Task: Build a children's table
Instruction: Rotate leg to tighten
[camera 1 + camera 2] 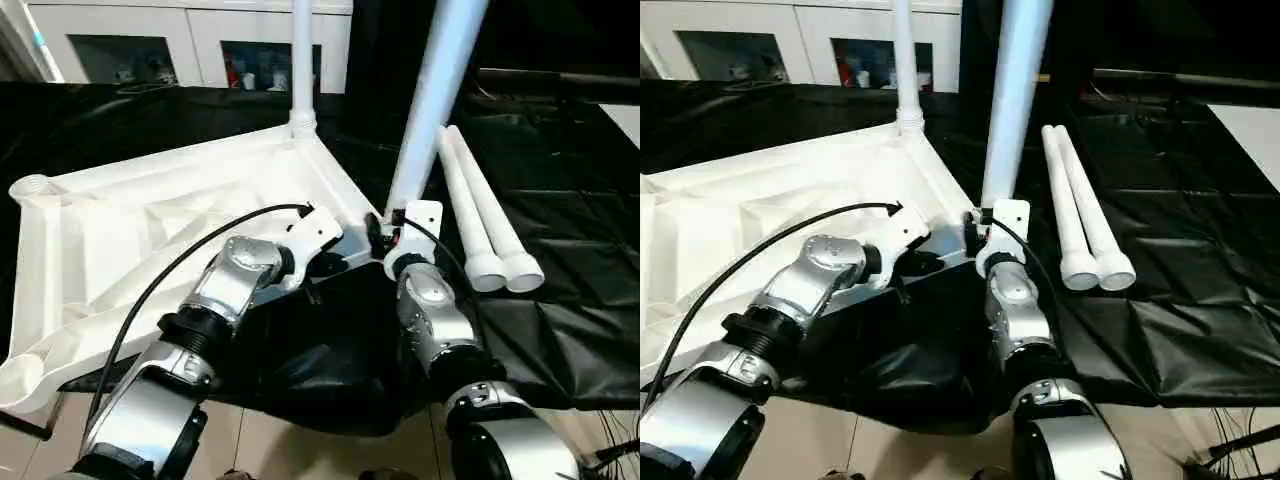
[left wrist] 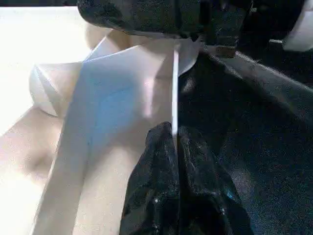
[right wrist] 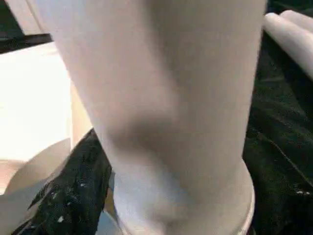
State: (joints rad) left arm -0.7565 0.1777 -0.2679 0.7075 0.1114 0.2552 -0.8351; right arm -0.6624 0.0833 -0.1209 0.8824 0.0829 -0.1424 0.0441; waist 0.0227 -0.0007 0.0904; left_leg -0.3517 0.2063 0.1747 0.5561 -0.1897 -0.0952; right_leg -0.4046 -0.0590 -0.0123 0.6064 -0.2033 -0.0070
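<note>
White ribbed plastic tabletop [image 1: 170,215] is lying underside-up on the black-sheeted bench [image 1: 570,300]. 1 long white tapered tube leg [image 1: 302,60] is standing in the far corner socket; a 2nd [image 1: 435,100] is rising at the near-right corner. Left hand [image 2: 175,147] is pinching the tabletop's near rim, fingers narrow. Right hand [image 1: 392,228] is sitting at the 2nd leg's base; grip cannot be told. 2 spare legs [image 1: 480,210] are lying together to the right.
</note>
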